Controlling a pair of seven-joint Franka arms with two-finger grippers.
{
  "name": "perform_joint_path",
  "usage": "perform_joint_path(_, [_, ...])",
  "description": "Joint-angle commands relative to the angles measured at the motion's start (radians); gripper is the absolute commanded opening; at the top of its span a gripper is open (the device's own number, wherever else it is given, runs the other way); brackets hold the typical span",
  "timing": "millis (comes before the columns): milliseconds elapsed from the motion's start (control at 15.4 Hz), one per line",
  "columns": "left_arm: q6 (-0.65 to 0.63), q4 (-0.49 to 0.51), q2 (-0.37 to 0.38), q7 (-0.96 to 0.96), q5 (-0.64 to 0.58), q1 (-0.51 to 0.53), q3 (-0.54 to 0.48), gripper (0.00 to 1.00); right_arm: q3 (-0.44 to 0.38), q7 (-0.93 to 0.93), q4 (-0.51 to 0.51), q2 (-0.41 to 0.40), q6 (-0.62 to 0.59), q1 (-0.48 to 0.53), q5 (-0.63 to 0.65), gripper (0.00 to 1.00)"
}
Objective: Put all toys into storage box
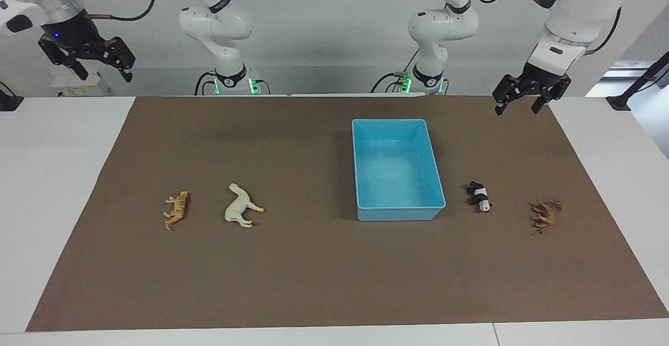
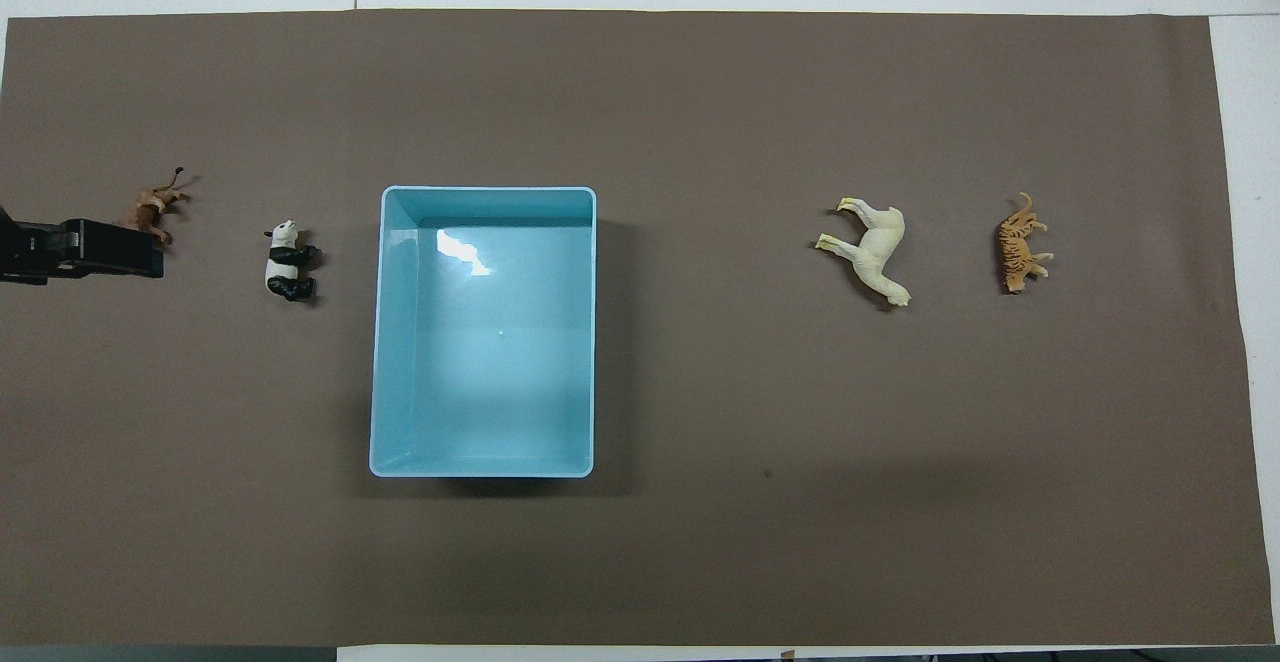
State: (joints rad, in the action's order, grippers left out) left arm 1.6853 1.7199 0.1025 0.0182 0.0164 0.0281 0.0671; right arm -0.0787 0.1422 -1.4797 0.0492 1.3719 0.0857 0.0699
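The light blue storage box point(image 1: 400, 214) stands empty on the brown mat; it also shows in the overhead view point(image 2: 480, 467). Toward the right arm's end lie the orange tiger point(image 1: 176, 210) point(image 2: 1018, 242) and the cream horse point(image 1: 239, 206) point(image 2: 875, 250). Toward the left arm's end lie the panda point(image 1: 480, 196) point(image 2: 288, 262) and the dark brown lion point(image 1: 545, 215) point(image 2: 155, 207). My left gripper point(image 1: 517, 106) hangs open and empty over its end of the mat; its tip point(image 2: 90, 247) partly covers the lion from above. My right gripper point(image 1: 102, 69) is open, raised off the mat's end.
The brown mat point(image 1: 313, 273) covers most of the white table point(image 1: 47, 205). All four toys lie on their sides in a row level with the box's end farthest from the robots.
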Motion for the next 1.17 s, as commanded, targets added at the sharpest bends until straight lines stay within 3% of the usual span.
perform_joint_path(0, [0.050,0.061,0.031,-0.046,-0.007,0.033,0.003,1.00,0.016,0.030,-0.123,0.064,0.084,0.017,0.013,1.00])
perform_joint_path(260, [0.050,0.066,0.033,-0.047,-0.007,0.032,0.003,1.00,0.016,0.020,-0.267,0.071,0.232,0.006,0.007,1.00])
perform_joint_path(715, [0.060,0.069,0.029,-0.053,-0.007,0.036,0.003,1.00,0.016,-0.022,-0.344,-0.167,0.508,0.006,-0.004,1.00])
perform_joint_path(845, [0.080,0.076,0.010,-0.078,-0.007,0.053,0.005,1.00,0.016,-0.042,-0.364,-0.207,0.567,0.006,-0.005,1.00])
perform_joint_path(1105, [0.242,0.151,-0.065,-0.126,-0.007,0.055,0.005,1.00,0.017,-0.059,-0.439,-0.244,0.713,0.002,-0.007,1.00])
